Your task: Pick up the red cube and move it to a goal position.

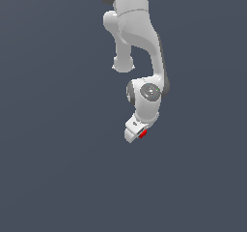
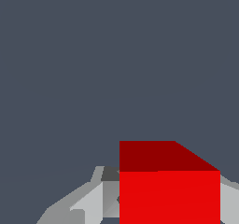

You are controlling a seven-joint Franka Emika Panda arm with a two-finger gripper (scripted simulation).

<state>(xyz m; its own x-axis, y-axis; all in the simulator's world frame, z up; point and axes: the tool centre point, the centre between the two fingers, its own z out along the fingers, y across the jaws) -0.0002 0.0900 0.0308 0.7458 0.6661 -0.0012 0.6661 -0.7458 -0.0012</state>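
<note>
The red cube (image 1: pixel 143 134) shows as a small red patch at the tip of my white gripper (image 1: pixel 138 133), just below the arm's wrist in the middle of the exterior view. In the wrist view the red cube (image 2: pixel 169 190) fills the space between the two grey fingers (image 2: pixel 88 202), which stand on both sides of it. The gripper is shut on the cube. Most of the cube is hidden by the gripper body in the exterior view.
The white arm (image 1: pixel 137 37) reaches down from the top of the exterior view. Behind it is a plain dark grey-blue surface (image 1: pixel 48 153) with no other objects in sight.
</note>
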